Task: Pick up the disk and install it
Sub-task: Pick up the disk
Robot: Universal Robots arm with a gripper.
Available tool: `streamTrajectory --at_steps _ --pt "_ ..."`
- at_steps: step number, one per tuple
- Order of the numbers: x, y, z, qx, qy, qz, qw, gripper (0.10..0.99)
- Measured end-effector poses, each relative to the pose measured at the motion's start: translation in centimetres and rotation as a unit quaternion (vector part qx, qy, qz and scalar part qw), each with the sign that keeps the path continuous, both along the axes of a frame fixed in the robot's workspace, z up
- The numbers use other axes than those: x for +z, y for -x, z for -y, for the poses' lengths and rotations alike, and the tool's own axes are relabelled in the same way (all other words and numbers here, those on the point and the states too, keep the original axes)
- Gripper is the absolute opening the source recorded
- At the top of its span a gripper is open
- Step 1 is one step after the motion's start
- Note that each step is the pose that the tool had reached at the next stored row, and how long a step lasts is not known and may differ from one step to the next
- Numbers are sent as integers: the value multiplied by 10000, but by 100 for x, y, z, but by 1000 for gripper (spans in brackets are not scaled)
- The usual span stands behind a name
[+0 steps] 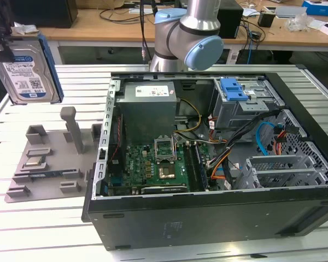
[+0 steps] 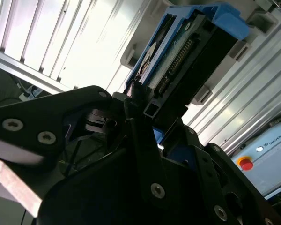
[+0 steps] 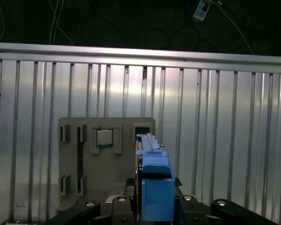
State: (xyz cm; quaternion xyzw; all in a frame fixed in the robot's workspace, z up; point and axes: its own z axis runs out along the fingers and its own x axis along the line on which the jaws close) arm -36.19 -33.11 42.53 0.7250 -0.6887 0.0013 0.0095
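The disk (image 1: 27, 73), a silver drive with a white-and-blue label in a blue carrier, hangs upright in the air at the exterior view's far left, above the grey fixture plate (image 1: 49, 158). My gripper (image 1: 1, 34) is shut on its top end. In the second wrist view the black fingers (image 2: 136, 117) clamp the disk (image 2: 178, 51), whose connector edge faces the camera. The first wrist view looks down the disk's blue carrier edge (image 3: 154, 173), held in the gripper (image 3: 154, 208), with the fixture plate (image 3: 84, 187) below it.
The open computer case (image 1: 295, 218) lies on the slatted metal table (image 1: 44, 229), to the exterior view's right of the plate. Inside are a grey power-supply box (image 1: 147, 109), the motherboard (image 1: 153, 169) and a drive cage with a blue latch (image 1: 232, 90). The arm's base (image 1: 186, 33) stands behind.
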Motion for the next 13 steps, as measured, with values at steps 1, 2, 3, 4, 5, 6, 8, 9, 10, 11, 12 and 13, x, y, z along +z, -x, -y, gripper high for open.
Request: streamTrajectory --at_steps 1,2,3,4,5,6,8,9,10,11,12,13 --pt "18 0 0 0 0 0 10000 369" --pt "38 0 -1 0 0 0 10000 369" --pt "55 0 -2 0 0 0 10000 369" --pt "83 0 -2 0 0 0 10000 369" --pt "120 0 -4 0 0 0 10000 369" --pt "148 0 -4 0 0 0 10000 369" --pt "195 0 -5 0 0 -1 10000 369" --pt "219 0 -6 0 0 0 10000 369" --pt "240 0 -6 0 0 0 10000 369" --pt "269 0 -7 0 0 0 10000 369" --pt "302 0 -8 0 0 0 10000 369" --pt "326 0 -8 0 0 0 10000 369"
